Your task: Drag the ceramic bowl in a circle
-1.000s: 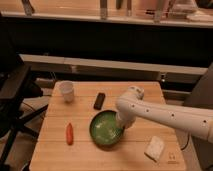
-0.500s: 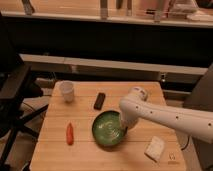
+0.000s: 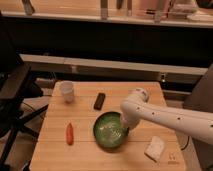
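The ceramic bowl point(image 3: 106, 132), glossy green with a dark rim, sits on the wooden table point(image 3: 85, 156) slightly front of centre. My white arm reaches in from the right and bends down over the bowl. The gripper point(image 3: 125, 126) is at the bowl's right rim, shut on that rim. The arm's wrist hides the fingertips and part of the rim.
A small white cup point(image 3: 67, 91) stands at the back left. A black bar-shaped object point(image 3: 100, 101) lies behind the bowl. An orange-red carrot-like item point(image 3: 70, 133) lies to the bowl's left, and a white packet point(image 3: 154, 148) at the front right. A dark chair point(image 3: 15, 95) is beside the table's left edge.
The bowl and the gripper on its rim have shifted slightly to the right together. The other objects have stayed put.
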`<state>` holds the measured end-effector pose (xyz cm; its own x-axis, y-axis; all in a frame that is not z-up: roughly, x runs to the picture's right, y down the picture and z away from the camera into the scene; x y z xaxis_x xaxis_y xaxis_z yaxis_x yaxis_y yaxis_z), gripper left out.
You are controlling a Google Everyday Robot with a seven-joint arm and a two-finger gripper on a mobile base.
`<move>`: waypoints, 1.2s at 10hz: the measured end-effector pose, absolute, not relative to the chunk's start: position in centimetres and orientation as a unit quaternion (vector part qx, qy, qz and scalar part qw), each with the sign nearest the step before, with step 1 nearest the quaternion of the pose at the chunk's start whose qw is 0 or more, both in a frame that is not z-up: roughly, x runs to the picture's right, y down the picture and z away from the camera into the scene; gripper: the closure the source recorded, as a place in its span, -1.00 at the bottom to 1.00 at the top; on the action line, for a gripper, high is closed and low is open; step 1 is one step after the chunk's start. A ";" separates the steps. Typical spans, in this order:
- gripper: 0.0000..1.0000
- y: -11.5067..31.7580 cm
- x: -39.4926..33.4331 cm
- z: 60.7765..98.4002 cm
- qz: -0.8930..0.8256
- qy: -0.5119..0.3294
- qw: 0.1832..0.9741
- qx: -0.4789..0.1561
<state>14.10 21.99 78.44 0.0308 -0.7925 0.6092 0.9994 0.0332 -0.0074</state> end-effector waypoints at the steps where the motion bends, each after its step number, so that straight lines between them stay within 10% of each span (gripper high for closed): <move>1: 1.00 22.0 14.3 78.5 -0.658 -0.228 0.681 -0.226; 12: 1.00 22.8 14.5 78.1 -0.683 -0.240 0.655 -0.217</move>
<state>14.49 22.79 78.11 -0.0472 -0.7901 0.6111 0.9987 -0.0261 0.0434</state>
